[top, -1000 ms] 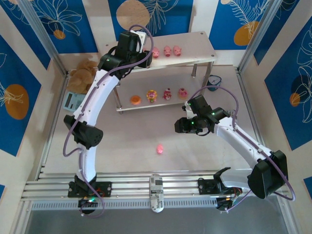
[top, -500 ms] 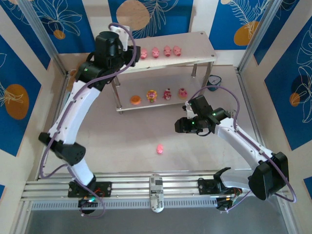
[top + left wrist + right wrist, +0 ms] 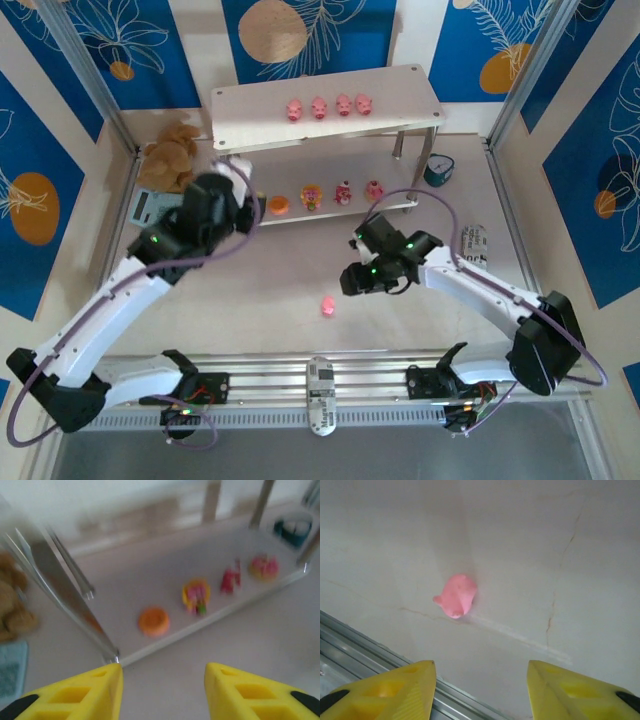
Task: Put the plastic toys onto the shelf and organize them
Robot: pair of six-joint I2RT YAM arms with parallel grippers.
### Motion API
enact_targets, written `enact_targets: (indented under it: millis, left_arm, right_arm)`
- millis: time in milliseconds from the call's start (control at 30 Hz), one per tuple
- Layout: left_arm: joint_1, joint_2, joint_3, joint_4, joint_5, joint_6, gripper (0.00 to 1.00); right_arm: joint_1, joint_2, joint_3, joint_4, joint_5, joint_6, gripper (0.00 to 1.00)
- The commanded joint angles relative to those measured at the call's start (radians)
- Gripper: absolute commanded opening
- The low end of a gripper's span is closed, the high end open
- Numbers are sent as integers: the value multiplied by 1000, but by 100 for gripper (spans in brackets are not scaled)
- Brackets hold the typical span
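Lower middle of the top view first: spotting the right gripper (image 3: 349,284) with jaws spread wide and nothing pinched, hanging just up-right of the one loose piglet (image 3: 327,306) on the bare table (image 3: 250,300). Same deal from the right wrist cam: yellow fingers (image 3: 385,692) well apart at the bottom edge, piglet (image 3: 456,595) lying a bit up and left of centre, touching neither finger, near the metal rail (image 3: 350,640) in the lower-left corner.

Over at left-centre of the top view, seeing the left gripper (image 3: 254,208) likewise spread and empty, hovering near the left end of the lower board and aimed roughly at the orange round piece (image 3: 277,205).

Moving outward to the shelf (image 3: 390,88): counting four piglets (image 3: 318,107) in a tidy row on the top board, then the orange piece plus three cupcake figures (image 3: 343,191) lined up along the lower board. Pretty neat already, sorted by kind.

So, guessing eight of nine done. Left to do, by the look of it: close on that last piglet, carry it up, set it beside the other four. Plenty of bare board on either side of that row.

Skipping the teddy bear (image 3: 172,155) and calculator (image 3: 148,205) at the left of frame, not part of the job.
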Motion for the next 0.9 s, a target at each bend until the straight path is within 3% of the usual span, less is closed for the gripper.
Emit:
enact_targets:
  millis: [0,200,467,867]
  left_arm:
    - [-73,-59,-189,22,-80,-99,47]
    - [-92,-104,-384,100,-10,-215,47]
    - [-92,-71,-398,133,4,-206,49]
    - [-88,-92,-417,131,-10,-177,53]
  right_arm:
    - [53,37,-31,-3,33,69,54]
    - [130,143,4,39,32,110,58]
    - [169,318,100,27,50,157,58]
    - [182,443,190,27,53,183,57]
